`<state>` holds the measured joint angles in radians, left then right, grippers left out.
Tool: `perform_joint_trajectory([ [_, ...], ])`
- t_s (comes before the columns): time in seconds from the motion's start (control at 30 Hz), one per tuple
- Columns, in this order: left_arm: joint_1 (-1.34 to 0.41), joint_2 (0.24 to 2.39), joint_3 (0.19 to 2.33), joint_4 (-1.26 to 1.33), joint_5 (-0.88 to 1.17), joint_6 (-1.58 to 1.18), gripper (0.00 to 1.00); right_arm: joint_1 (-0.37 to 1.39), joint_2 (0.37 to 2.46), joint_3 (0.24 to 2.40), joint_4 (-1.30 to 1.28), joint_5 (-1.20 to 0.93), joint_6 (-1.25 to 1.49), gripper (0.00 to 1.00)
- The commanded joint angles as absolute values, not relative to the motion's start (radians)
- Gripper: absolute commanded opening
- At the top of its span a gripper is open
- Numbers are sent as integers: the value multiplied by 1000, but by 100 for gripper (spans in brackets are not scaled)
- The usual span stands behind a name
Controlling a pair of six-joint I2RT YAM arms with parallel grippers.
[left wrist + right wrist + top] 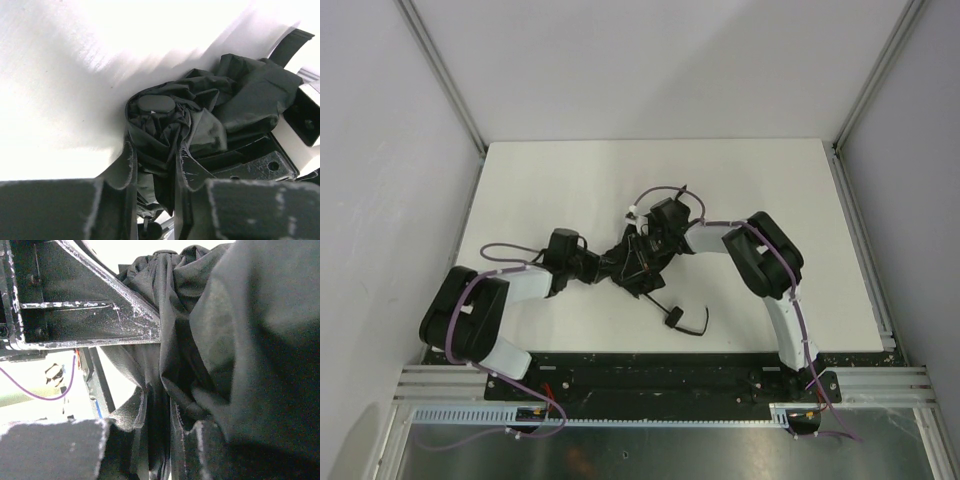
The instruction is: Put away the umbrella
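Observation:
The umbrella [632, 262] is a crumpled bundle of black fabric in the middle of the white table, between the two arms. Its thin black wrist cord [688, 320] trails toward the near edge. My left gripper [597, 266] comes in from the left. In the left wrist view the left gripper [156, 172] has folds of the umbrella [210, 110] pinched between its fingers [127, 167]. My right gripper [656, 236] reaches from the right and back. In the right wrist view the right gripper [162, 425] is closed on a pleat of the umbrella [250, 340], which fills that view.
The white table [570, 180] has grey walls on the left, back and right, with metal rails [865, 250] along its sides. Purple cables [665, 192] loop over both wrists. The arm bases stand on a black plate [650, 375] at the near edge.

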<state>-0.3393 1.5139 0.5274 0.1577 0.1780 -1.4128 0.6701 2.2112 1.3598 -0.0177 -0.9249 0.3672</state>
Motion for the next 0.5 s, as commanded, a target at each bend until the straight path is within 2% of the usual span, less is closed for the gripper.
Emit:
perform_joint_trajectory([
  [0.0,-366,1599,523,75,4,-1308,2,740,2213,1310,-115,-839,339,4],
  [0.13,-383,1595,521,33,4,-1307,0,734,2122,1321,-161,-700,301,33],
  [0.3,-394,1594,536,-24,-27,-1301,0,741,1973,1334,-241,-534,221,79],
  [0.37,-398,1592,541,-35,-25,-1303,0,770,1900,1334,-277,-420,156,87],
  [0.47,-401,1591,546,-41,-17,-1303,0,855,1804,1306,-263,-160,49,91],
])
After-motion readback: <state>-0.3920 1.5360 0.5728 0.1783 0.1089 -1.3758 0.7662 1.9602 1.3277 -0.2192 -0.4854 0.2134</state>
